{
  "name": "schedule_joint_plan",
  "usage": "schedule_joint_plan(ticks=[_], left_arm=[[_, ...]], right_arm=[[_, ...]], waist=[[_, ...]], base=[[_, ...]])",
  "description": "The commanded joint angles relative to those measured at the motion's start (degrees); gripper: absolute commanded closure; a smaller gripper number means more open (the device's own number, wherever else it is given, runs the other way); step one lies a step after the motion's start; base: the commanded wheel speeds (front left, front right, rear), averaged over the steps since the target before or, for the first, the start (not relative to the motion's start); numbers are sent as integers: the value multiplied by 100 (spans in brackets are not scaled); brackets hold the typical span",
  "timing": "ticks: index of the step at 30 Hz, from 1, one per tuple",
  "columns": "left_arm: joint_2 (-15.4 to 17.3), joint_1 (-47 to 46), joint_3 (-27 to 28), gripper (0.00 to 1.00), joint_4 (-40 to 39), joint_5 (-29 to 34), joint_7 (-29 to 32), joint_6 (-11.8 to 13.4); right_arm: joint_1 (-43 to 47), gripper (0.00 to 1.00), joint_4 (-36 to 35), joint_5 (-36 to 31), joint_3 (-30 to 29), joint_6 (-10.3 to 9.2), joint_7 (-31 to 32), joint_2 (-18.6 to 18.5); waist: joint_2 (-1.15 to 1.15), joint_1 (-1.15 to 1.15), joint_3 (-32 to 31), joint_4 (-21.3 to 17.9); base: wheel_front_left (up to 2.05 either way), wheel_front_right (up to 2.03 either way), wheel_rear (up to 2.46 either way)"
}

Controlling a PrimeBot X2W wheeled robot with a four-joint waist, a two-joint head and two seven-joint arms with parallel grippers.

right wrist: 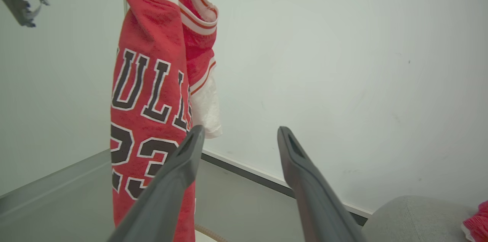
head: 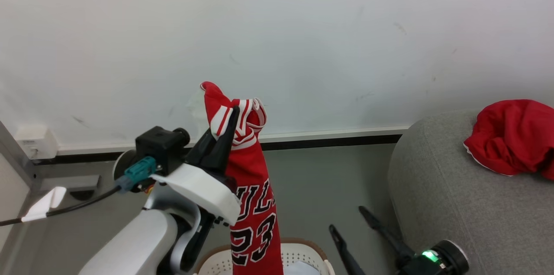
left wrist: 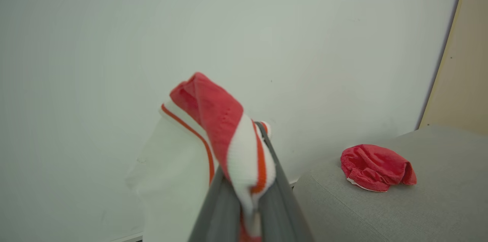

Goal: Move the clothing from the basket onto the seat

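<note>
Head view | jersey (head: 253, 188) overlaps basket (head: 303, 254) | red garment (head: 510, 136), perhaps shorts, on sofa (head: 450, 188)

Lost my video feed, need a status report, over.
Left gripper shut on 23 jersey, hanging over basket. Right gripper open, empty, low between jersey and sofa. One red garment already on sofa.

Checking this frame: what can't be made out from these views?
The basket contents: head view, hidden by the hanging jersey and cut by the bottom edge.
Jersey hem: below the bottom edge, head and right wrist views.
The lettering: folds hide part of it.
The red garment on the seat: crumpled, cut by the head view's right edge; type unclear.
</note>
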Motion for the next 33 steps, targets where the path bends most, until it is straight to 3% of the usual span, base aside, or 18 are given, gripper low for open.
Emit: schedule_joint_plan(ticks=[1, 9, 28, 29, 30, 33], left_arm=[[-16, -79, -11, 100, -31, 66, 1, -2], [-123, -215, -193, 100, -23, 118, 75, -91], [-683, -634, -680, 100, 46, 177, 191, -306], [-732, -657, -712, 100, 86, 161, 194, -332], [-755, -664, -731, 100, 112, 155, 189, -337], [-748, -656, -734, 100, 171, 135, 164, -345]], right_arm=[[-152, 0, 4, 63, 203, -15, 4, -36], [-1017, 0, 635, 210, 1244, -15, 4, 69], [-2664, 0, 2344, 1207, 2030, -15, 4, 109], [-2775, 85, 2433, 1361, 2078, -15, 3, 115], [-2792, 100, 2431, 1465, 2123, -15, 4, 116], [-2809, 100, 2356, 1693, 2139, -15, 4, 109]], waist=[[0, 0, 14, 19], [0, 0, 84, 123], [0, 0, 104, 570], [0, 0, 91, 605], [0, 0, 87, 622], [0, 0, 74, 641]], base=[[0, 0, 0], [0, 0, 0], [0, 0, 0], [0, 0, 0], [0, 0, 0], [0, 0, 0]])
